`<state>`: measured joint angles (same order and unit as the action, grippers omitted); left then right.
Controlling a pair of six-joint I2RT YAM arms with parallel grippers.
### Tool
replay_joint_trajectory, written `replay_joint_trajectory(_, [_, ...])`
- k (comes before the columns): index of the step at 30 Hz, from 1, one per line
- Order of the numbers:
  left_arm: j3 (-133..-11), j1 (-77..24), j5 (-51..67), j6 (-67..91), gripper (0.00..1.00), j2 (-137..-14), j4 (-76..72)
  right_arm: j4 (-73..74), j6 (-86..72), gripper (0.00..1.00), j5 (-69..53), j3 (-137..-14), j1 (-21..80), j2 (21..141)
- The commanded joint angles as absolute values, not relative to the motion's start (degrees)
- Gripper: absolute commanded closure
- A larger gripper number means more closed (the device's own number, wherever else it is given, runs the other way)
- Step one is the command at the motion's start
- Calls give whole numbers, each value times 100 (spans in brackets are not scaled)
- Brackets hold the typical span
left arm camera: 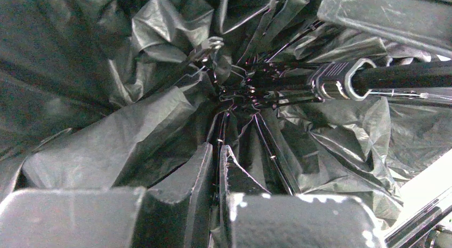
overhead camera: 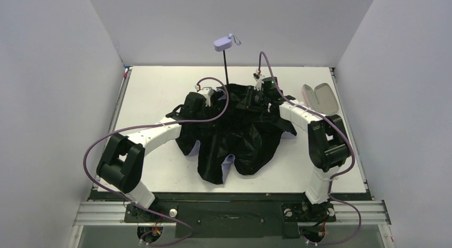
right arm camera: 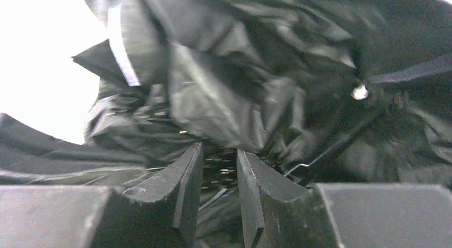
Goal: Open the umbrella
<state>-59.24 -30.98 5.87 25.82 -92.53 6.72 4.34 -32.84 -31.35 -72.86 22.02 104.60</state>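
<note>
The umbrella (overhead camera: 234,136) lies upside down on the white table (overhead camera: 149,88), its black underside up and crumpled. Its thin shaft (overhead camera: 227,66) stands upright with the lavender handle (overhead camera: 224,44) on top. My left gripper (overhead camera: 213,95) is down in the canopy just left of the shaft. In the left wrist view it (left arm camera: 219,148) is shut on a thin rib that leads to the hub (left arm camera: 240,90), and the runner (left arm camera: 341,82) sits on the shaft to the right. My right gripper (overhead camera: 255,101) is to the right of the shaft. Its jaws (right arm camera: 219,149) stand narrowly apart over rib ends amid blurred black fabric (right arm camera: 229,93).
A pale oval hinged case (overhead camera: 320,97) lies open at the table's back right. Grey walls close in on the left, back and right. Lavender cables loop over both arms. The canopy spreads across the table's middle toward the front edge.
</note>
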Motion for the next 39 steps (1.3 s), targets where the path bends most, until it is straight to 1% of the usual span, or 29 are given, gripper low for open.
replay_joint_trajectory(1, [-5819,-2855,549,2635,100,-9140,740,377,-2925,71,-2597,-7314,1769,10811])
replay_joint_trajectory(6, [-5352,-2468,578,2713,100,-9011,855,1208,-2108,63,-2133,-7391,1694,11077])
replay_joint_trajectory(13, [-5119,-2218,593,2709,100,-8842,825,1552,-1449,61,-1869,-7372,1680,11205])
replay_joint_trajectory(20, [-4967,-1950,449,2595,100,-8929,980,1812,-1083,56,-1818,-7571,1471,11259])
replay_joint_trajectory(23, [-4988,-1943,576,2573,99,-8982,1026,2025,-895,54,-1874,-7696,1417,11284])
replay_joint_trajectory(24, [-4994,-1943,640,2570,92,-8974,992,2063,-813,54,-1965,-7715,1418,11223])
replay_joint_trajectory(25, [-5004,-1942,823,2587,83,-8912,881,2131,-797,53,-2174,-7773,1425,11131])
replay_joint_trajectory(26, [-5007,-1942,900,2594,77,-8873,801,2151,-801,53,-2322,-7798,1424,11072])
replay_joint_trajectory(27, [-5024,-1942,1071,2633,66,-8757,655,2170,-827,53,-2653,-7849,1424,10922])
replay_joint_trajectory(28, [-5043,-1942,1168,2648,61,-8707,591,2166,-914,52,-2820,-7875,1428,10844])
replay_joint_trajectory(29, [-5121,-1942,1301,2668,54,-8602,524,2157,-984,52,-3186,-7943,1426,10674])
replay_joint_trajectory(33, [-5377,-1840,1582,2725,41,-8277,369,2037,-1621,49,-4047,-8072,1443,10212])
replay_joint_trajectory(39, [-5640,-1672,1937,2881,31,-7924,153,1870,-2342,49,-4388,-8075,1701,9873])
